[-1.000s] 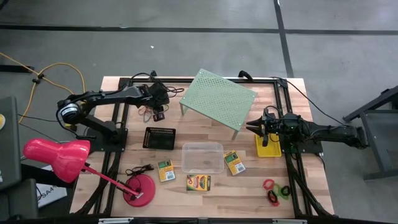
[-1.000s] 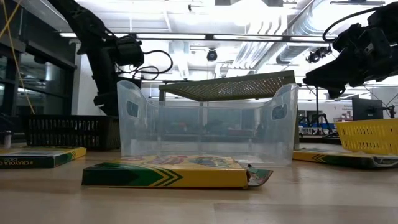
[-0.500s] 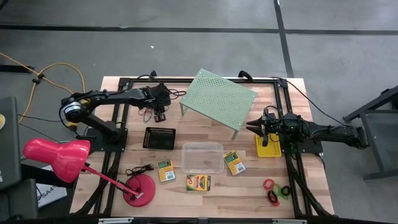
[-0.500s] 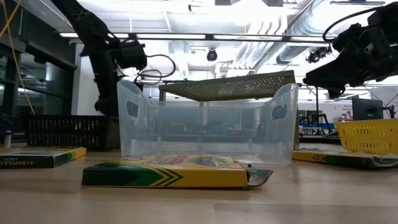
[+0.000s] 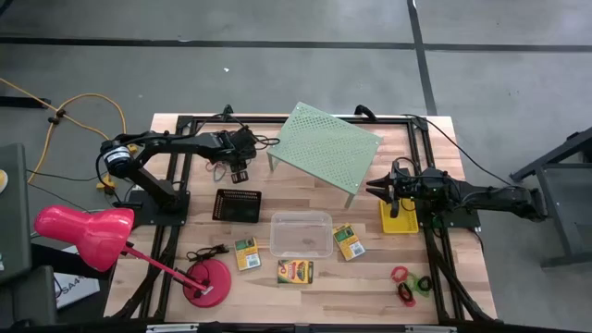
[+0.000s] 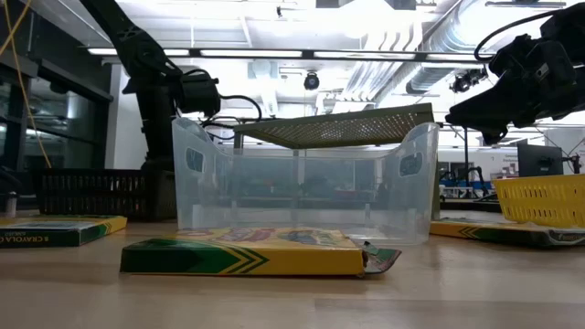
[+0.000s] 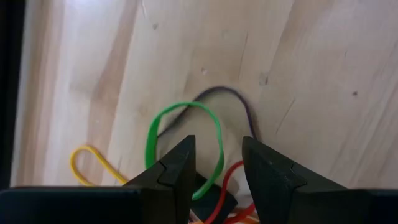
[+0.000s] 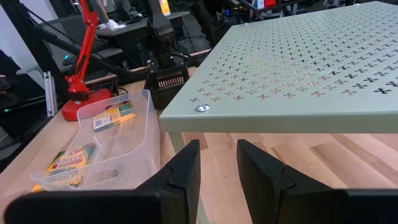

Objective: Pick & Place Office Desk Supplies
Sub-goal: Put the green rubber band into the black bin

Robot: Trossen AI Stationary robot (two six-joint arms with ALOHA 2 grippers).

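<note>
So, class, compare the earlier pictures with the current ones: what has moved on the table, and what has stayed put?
The left arm has swung its gripper a little toward the pale green perforated shelf, above the rubber bands, jaws open and empty. The right gripper holds still, open, over the yellow basket. Clear tub, crayon boxes and black mesh tray are unchanged.

In the left wrist view the red rubber band (image 7: 231, 180) shows between the claws and the yellow rubber band (image 7: 93, 163) lies just left of the left claw (image 7: 217, 163) at the bottom of the frame. At the lower right of the high view, the little rings (image 5: 409, 282) are too small to count.
</note>
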